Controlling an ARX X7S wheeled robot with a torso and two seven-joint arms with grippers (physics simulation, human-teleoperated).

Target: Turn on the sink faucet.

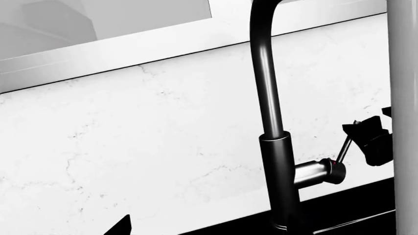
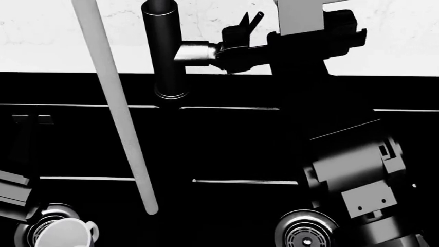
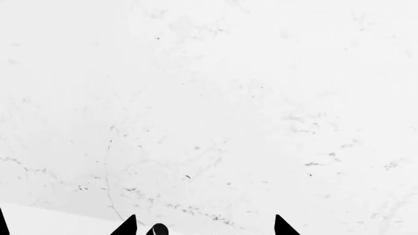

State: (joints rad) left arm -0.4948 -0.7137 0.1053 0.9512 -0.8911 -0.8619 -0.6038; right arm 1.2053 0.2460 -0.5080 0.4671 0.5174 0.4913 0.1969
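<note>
The right gripper [image 2: 240,38] is seen at the faucet's [image 2: 164,51] side stub, its fingers spread apart around the thin lever [image 2: 255,18], at about one o'clock in the head view. The faucet stands at the sink's [image 2: 226,144] back edge, by the white surface. The left gripper's state cannot be told. The lever could slip from between the parted fingers if pushed unevenly, leaving the water off.

Faucet [image 1: 277,166] spout top cropped — right gripper [image 2: 240,38] grip unclear.
</note>
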